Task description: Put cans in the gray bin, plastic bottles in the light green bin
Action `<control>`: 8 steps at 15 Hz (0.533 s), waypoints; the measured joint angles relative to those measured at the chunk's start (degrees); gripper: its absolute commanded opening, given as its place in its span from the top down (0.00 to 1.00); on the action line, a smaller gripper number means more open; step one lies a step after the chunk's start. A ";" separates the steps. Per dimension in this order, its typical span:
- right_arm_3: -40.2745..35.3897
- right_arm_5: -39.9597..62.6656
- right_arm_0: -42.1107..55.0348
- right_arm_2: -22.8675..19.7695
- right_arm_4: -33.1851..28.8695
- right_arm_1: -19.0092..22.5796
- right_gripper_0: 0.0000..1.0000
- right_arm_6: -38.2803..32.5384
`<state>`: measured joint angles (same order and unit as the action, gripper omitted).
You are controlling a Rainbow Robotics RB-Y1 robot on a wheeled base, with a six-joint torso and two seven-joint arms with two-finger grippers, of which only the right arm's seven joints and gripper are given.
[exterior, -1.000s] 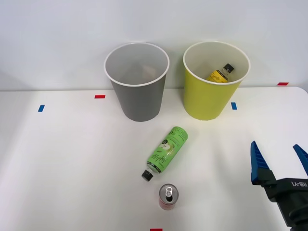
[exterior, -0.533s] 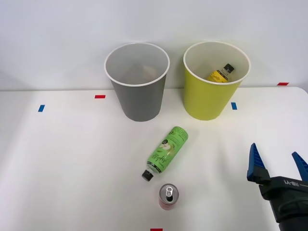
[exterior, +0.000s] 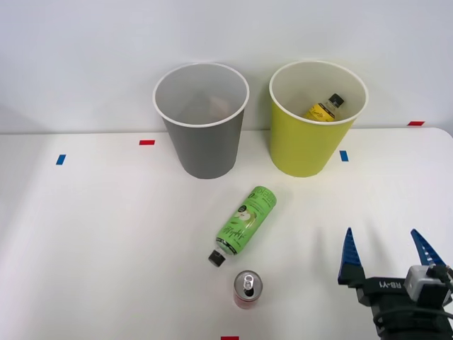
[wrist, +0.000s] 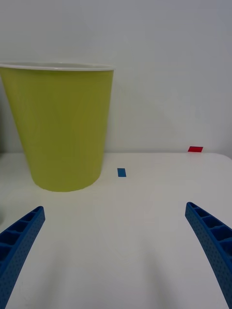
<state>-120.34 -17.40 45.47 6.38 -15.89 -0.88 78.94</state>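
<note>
A red can stands upright near the table's front edge. Just behind it a green-labelled plastic bottle lies on its side, black cap toward the front. The gray bin stands at the back centre. To its right is the light green bin, with a yellow-labelled bottle inside. My right gripper hangs open at the front right, well to the right of the can, with nothing between its fingers.
Small red tape marks and blue tape marks dot the white table. A white wall rises right behind the bins. Open table surface lies between my gripper and the light green bin.
My right gripper has moved down, staying open. The can, bottles and bins have not moved.
</note>
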 measured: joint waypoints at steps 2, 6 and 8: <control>0.09 -3.14 3.56 1.88 2.42 1.60 0.00 4.12; 0.19 -9.43 9.24 4.36 6.09 4.38 0.00 4.14; 2.42 -13.18 10.04 4.55 7.03 4.49 0.00 3.93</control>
<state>-117.92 -30.58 55.50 10.94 -8.85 3.61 82.87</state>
